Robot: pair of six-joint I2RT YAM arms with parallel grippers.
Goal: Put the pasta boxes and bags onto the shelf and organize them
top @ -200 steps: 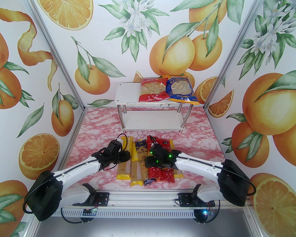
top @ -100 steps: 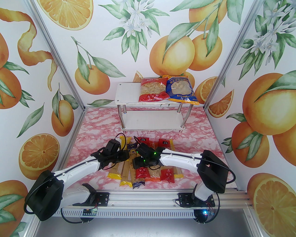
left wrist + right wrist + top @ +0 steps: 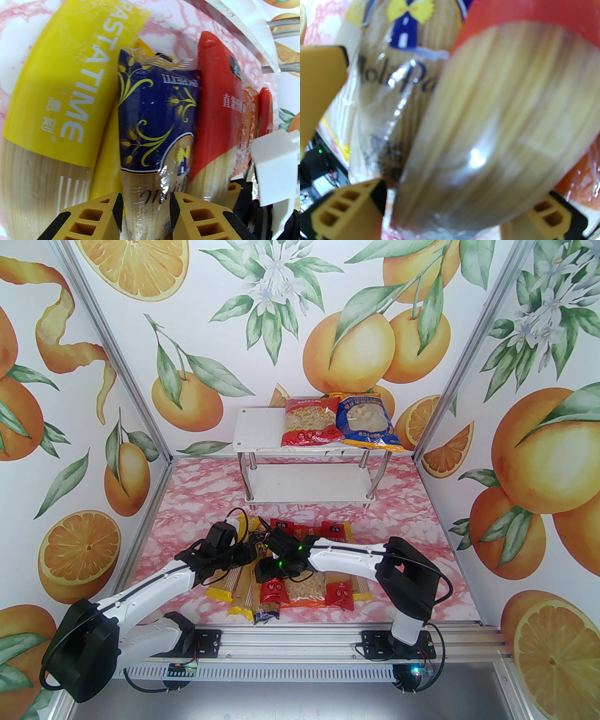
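The shelf [image 3: 258, 430] stands at the back, with a red bag [image 3: 309, 427] and a blue bag [image 3: 368, 423] on its top board. Spaghetti packs and an orange bag [image 3: 307, 589] lie bunched on the near table. My left gripper [image 3: 251, 553] [image 3: 145, 211] is shut on the dark blue spaghetti pack [image 3: 159, 112] [image 3: 266, 614], its pads [image 3: 117, 208] pressing both sides. Beside it, my right gripper [image 3: 267, 570] [image 3: 461, 194] stands wide open astride a red spaghetti pack [image 3: 499, 129] [image 3: 274, 591], low over the pile.
Two yellow packs [image 3: 220, 589] [image 3: 70, 82] lie left of the blue one. Another red pack [image 3: 340, 594] and a yellow one [image 3: 361, 589] lie right of the orange bag. The shelf's lower board [image 3: 309, 483] is bare. Printed walls close in both sides.
Both grippers slid left, dragging the dark blue, red and yellow packs left and uncovering the orange bag. The right arm's elbow swung inward. The right jaws widened.
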